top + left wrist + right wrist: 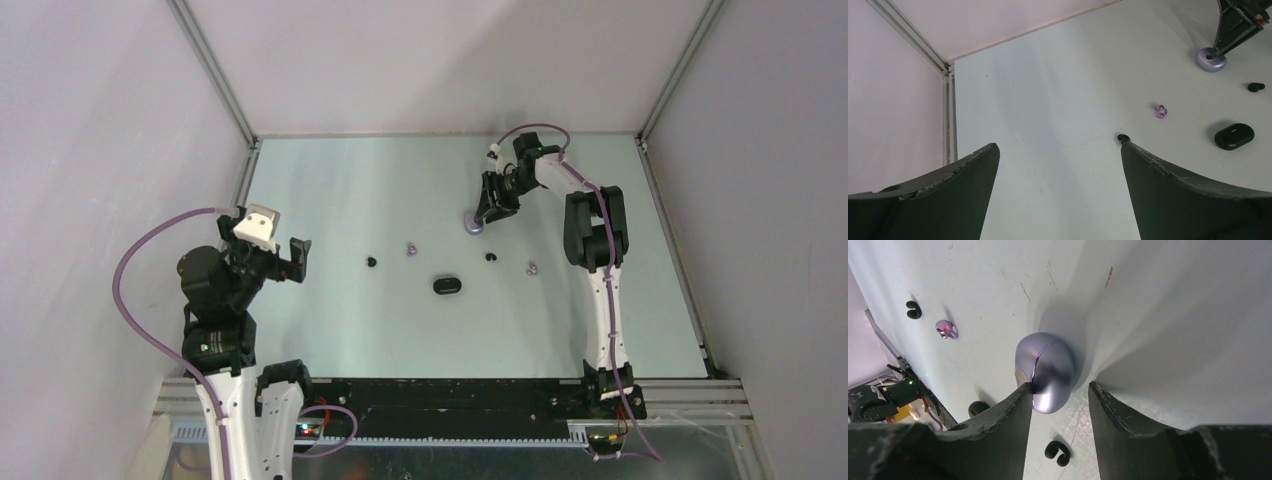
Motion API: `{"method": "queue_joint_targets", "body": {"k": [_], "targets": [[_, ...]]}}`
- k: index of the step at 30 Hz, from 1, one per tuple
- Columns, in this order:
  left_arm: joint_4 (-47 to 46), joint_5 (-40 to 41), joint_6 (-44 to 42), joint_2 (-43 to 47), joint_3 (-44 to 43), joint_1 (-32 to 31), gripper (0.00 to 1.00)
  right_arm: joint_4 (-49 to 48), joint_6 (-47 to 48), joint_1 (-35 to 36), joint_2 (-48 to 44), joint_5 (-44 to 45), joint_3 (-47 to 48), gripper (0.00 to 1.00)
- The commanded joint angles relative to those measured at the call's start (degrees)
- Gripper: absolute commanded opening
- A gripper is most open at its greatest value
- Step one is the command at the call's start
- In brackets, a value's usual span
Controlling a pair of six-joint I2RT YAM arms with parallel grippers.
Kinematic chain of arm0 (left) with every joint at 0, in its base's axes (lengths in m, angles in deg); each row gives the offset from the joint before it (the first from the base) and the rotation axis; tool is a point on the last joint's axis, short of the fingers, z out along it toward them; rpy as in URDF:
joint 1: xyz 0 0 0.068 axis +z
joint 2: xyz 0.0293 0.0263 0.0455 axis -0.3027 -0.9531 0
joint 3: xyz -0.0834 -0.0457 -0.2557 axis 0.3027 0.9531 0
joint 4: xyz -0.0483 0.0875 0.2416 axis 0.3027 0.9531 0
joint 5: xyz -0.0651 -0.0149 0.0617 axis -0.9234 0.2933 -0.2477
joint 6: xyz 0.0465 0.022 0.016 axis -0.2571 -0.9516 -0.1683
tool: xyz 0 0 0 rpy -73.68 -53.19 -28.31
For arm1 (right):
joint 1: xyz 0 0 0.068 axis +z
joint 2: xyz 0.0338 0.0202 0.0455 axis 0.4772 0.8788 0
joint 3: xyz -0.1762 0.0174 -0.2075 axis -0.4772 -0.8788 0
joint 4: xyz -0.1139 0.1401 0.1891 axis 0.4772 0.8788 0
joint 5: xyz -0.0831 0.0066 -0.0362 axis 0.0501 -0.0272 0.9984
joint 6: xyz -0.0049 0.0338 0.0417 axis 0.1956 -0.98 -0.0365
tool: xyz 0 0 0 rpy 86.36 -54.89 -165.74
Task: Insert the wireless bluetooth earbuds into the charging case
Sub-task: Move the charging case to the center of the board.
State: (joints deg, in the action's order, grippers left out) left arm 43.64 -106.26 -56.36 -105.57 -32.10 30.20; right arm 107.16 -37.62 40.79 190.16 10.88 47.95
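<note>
The lilac charging case point(473, 224) lies closed on the table at the far middle. My right gripper point(1060, 387) stands half open over its near end: the left fingertip touches the case point(1045, 371) at its seam, the right finger stands apart. A black earbud point(1057, 452) lies on the table just nearer than the case. A black charging case point(446, 285) lies closed mid-table. Black earbuds point(371, 262) point(490, 257) and lilac earbuds point(410, 248) point(532, 268) lie loose around it. My left gripper point(290, 255) hangs wide open and empty at the left, above the table.
Metal frame posts point(215, 70) and white walls close in the table at the back and sides. In the left wrist view one black earbud point(1122, 137) shows just past my right fingertip, with a lilac earbud point(1160, 111) and the black case point(1234, 136) beyond.
</note>
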Motion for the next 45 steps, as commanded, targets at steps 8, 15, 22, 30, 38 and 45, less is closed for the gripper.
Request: {"method": "queue_joint_targets", "body": {"k": [8, 15, 22, 30, 38, 45], "targets": [[-1.5, -1.2, -1.0, -0.2, 0.6, 0.7, 0.99, -1.0, 0.4, 1.2, 2.5, 0.9, 0.0, 0.51], [-1.6, -1.2, -1.0, -0.2, 0.6, 0.6, 0.99, -1.1, 0.3, 1.8, 2.7, 1.3, 0.5, 0.50], [-1.7, -1.2, -1.0, -0.2, 0.7, 0.7, 0.99, -1.2, 0.3, 2.8, 2.9, 1.8, 1.1, 0.43], [-1.8, -1.3, -1.1, -0.4, 0.8, 0.7, 0.99, -1.4, 0.4, 3.0, 3.0, 0.0, 1.7, 0.25], [-1.7, -1.7, -1.1, -0.4, 0.9, 0.7, 0.99, -2.7, 1.9, 3.4, -0.8, -5.0, 2.2, 0.25], [-1.7, -1.9, -1.2, -0.4, 0.9, 0.7, 0.99, -3.4, 2.8, 3.8, -5.6, -3.9, 1.8, 0.26]]}}
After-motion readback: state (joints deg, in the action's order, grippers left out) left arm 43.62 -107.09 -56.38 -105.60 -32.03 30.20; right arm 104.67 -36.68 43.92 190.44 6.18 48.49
